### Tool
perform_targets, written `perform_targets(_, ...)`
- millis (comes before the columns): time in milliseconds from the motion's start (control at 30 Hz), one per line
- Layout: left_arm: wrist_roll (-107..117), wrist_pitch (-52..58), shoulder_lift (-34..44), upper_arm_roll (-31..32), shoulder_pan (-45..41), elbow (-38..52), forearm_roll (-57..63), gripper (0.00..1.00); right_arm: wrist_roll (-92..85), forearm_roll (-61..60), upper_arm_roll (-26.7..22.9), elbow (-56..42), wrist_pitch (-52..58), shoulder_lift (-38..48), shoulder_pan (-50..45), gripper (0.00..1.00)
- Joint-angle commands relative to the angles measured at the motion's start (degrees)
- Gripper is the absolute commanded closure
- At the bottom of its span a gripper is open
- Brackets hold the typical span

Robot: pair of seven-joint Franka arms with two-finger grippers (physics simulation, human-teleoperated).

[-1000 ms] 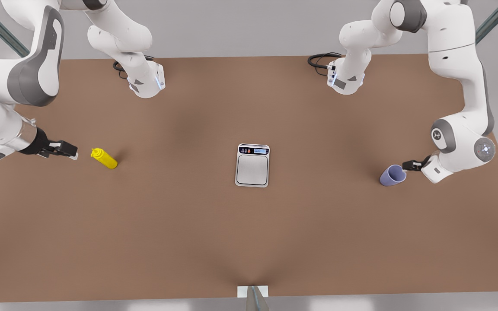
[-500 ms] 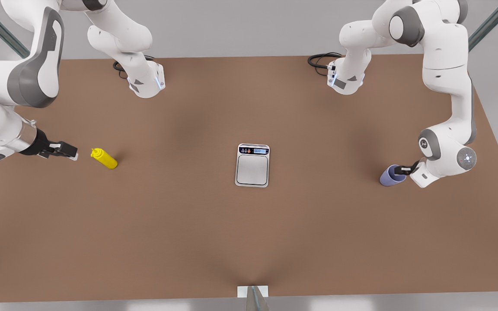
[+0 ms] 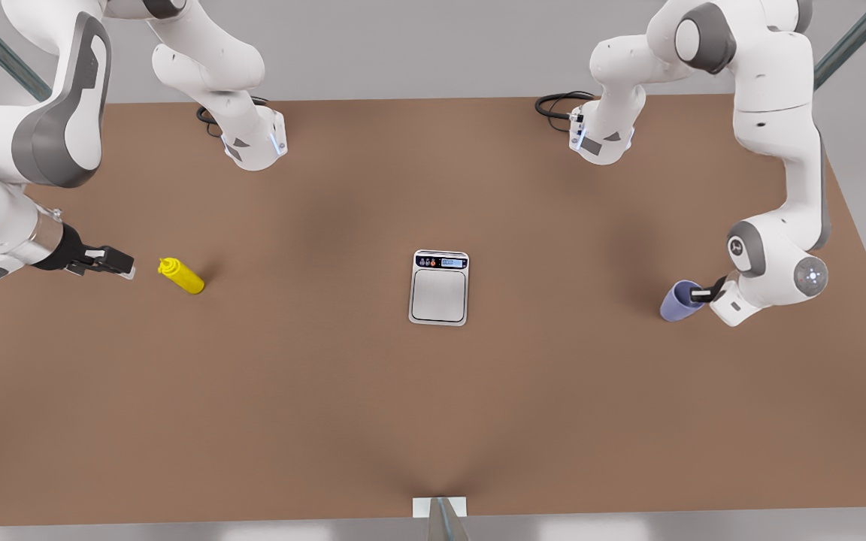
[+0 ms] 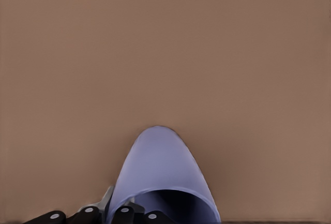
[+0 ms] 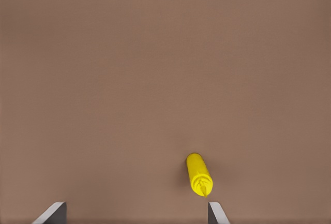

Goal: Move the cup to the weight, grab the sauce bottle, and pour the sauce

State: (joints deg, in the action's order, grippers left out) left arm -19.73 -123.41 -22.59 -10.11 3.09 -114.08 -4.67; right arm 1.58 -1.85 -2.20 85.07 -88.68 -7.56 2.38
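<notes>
Brown tabletop (image 3: 328, 391): left gripper (image 3: 696, 294) pinches the rim of the lavender-blue tapered cup (image 3: 678, 302), at the front view's right. Right gripper (image 3: 119, 264), fingers spread, waits beside the yellow squeeze bottle (image 3: 182, 276). Silver kitchen scale (image 3: 440, 288) sits mid-table.

One cup (image 3: 677, 304), one weight (image 3: 439, 288), one sauce bottle (image 3: 182, 275).

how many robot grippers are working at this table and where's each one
2. The left gripper is at the cup on the front view's right, fingers at its rim. The right gripper is open beside the sauce bottle on the front view's left, apart from it.
</notes>
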Motion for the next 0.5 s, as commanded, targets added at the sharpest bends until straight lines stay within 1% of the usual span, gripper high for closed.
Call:
perform_targets(0, 0.2, 0.4, 0.2, 0.0, -0.1, 0.3, -1.7, 0.79, 0.0, 0.0, 0.0, -0.1, 0.0, 0.0, 0.0, 0.0)
perform_targets(67, 7.6, 5.2, 2.1, -0.2, -6.4, 3.2, -3.7, 0.79, 0.4, -0.6, -0.2, 0.0, 0.2, 0.0, 0.0, 0.0)
perform_targets(100, 12.6, 7.9, 2.3, -0.2, -9.4, 5.6, -3.7, 0.79, 1.6, -3.6, -0.5, -0.1, 1.9, 0.0, 0.1, 0.0)
perform_targets(133, 18.6, 10.6, 2.2, -0.1, -12.3, 8.2, -3.6, 0.79, 5.0, -6.8, -1.7, 0.0, 2.7, -0.1, 0.2, 0.0)
perform_targets(167, 24.0, 13.5, 1.7, 0.7, -14.6, 11.4, -3.6, 0.79, 13.2, -10.9, -2.7, 0.0, 3.4, -1.0, 1.4, 0.0)
perform_targets(200, 26.8, 14.5, 1.5, 2.5, -14.7, 12.8, -3.6, 0.79, 17.0, -15.7, -2.8, 0.0, 4.2, -1.7, 4.1, 0.0)
perform_targets(267, 36.4, 14.8, 1.3, 8.4, -15.0, 15.2, -3.2, 0.79, 18.4, -30.9, -2.8, 0.0, 15.1, -9.0, 19.0, 0.0)
perform_targets(300, 40.0, 14.8, 0.7, 10.1, -15.9, 16.6, -3.1, 0.79, 18.8, -34.1, -2.7, 0.4, 16.4, -12.0, 23.2, 0.0)
perform_targets(333, 45.8, 14.8, -1.3, 10.3, -19.9, 20.1, -3.0, 0.79, 19.4, -36.3, -4.9, 3.1, 16.8, -13.0, 25.0, 0.0)
perform_targets(367, 50.6, 15.3, -3.3, 10.2, -23.4, 23.5, -3.0, 0.79, 19.4, -37.6, -6.0, 2.2, 17.6, -15.2, 25.3, 0.0)
perform_targets(400, 57.5, 16.8, -6.5, 10.2, -27.0, 28.6, -3.0, 0.79, 18.5, -40.1, -6.2, 3.1, 17.8, -18.6, 28.7, 0.0)
perform_targets(433, 60.9, 17.4, -8.6, 10.3, -29.3, 30.8, -3.7, 0.79, 19.3, -41.7, -6.5, 3.8, 17.9, -22.5, 30.0, 0.0)
perform_targets(467, 64.9, 17.5, -9.8, 10.5, -30.7, 31.2, -4.3, 0.79, 19.2, -41.9, -8.2, 3.8, 21.6, -25.1, 30.8, 0.0)
